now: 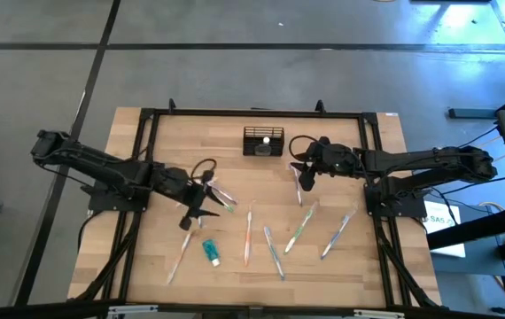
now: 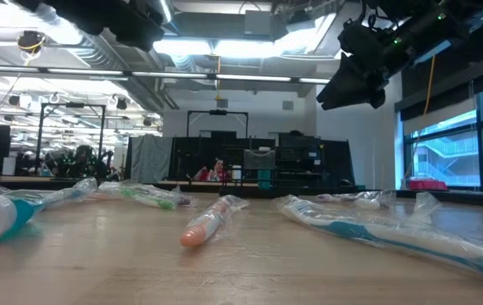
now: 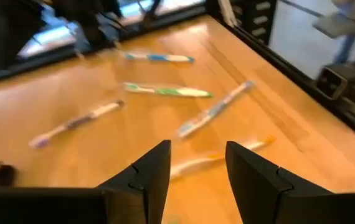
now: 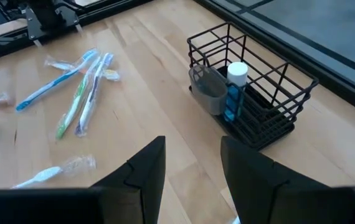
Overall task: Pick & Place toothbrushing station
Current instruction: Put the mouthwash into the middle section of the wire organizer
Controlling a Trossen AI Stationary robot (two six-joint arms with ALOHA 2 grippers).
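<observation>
The toothbrushing station, a small black wire caddy (image 1: 262, 142) (image 4: 271, 99), stands on its base at the table's far middle. A teal tube with a white cap (image 4: 233, 93) stands upright in it beside a grey cup. My right gripper (image 1: 301, 175) (image 4: 193, 146) hovers open just to the caddy's right and nearer side, with nothing between its fingers. My left gripper (image 1: 201, 202) (image 3: 197, 152) hangs open above the table's left middle, over loose wrapped toothbrushes (image 3: 165, 91). An orange toothbrush (image 3: 193, 163) lies on the table below its fingers.
Several pastel toothbrushes (image 1: 299, 227) lie flat across the near half of the table, one (image 1: 300, 190) under my right gripper. A teal tube (image 1: 211, 253) lies at the near left. A black frame (image 1: 146, 115) borders the wooden tabletop.
</observation>
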